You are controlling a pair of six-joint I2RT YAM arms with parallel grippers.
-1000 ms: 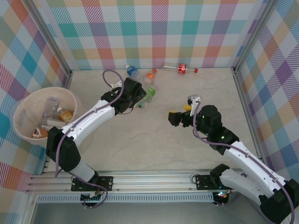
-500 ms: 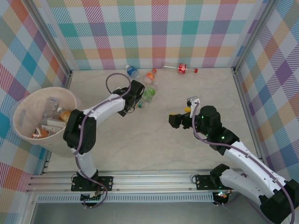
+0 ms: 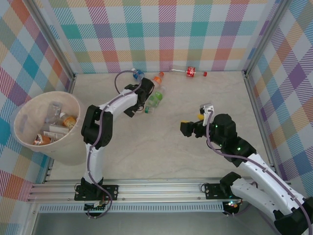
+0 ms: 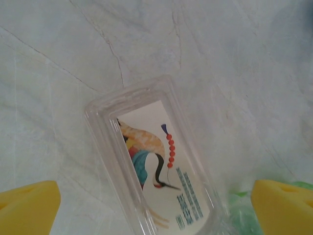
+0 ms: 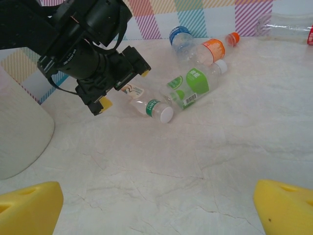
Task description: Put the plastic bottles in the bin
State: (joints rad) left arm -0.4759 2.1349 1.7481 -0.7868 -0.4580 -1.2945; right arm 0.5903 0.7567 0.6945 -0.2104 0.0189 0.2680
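Several plastic bottles lie near the back wall: a blue-labelled one point(image 3: 138, 74), an orange-labelled one point(image 3: 157, 79), a green-labelled one point(image 3: 155, 99) and a red-labelled one point(image 3: 190, 72). My left gripper point(image 3: 139, 104) is open, low over a small clear bottle with a crane picture point(image 4: 156, 166). Its yellow fingertips point(image 4: 27, 205) stand on either side of that bottle without touching it. The right wrist view shows this bottle's white cap point(image 5: 166, 114) beside the green-labelled bottle point(image 5: 193, 85). My right gripper point(image 3: 188, 128) hangs open and empty over bare table. The pale bin point(image 3: 29, 105) stands at the left with several bottles inside.
A red-capped bottle lies by the back wall. Plaid walls close in the table on three sides. The bin's wall point(image 5: 19, 137) shows at the left of the right wrist view. Bare marble-patterned table point(image 3: 156, 152) lies between the arms.
My left arm has moved down, and its gripper has come over the small clear bottle. My right gripper has drifted slightly right and toward me. Both jaws stay open.
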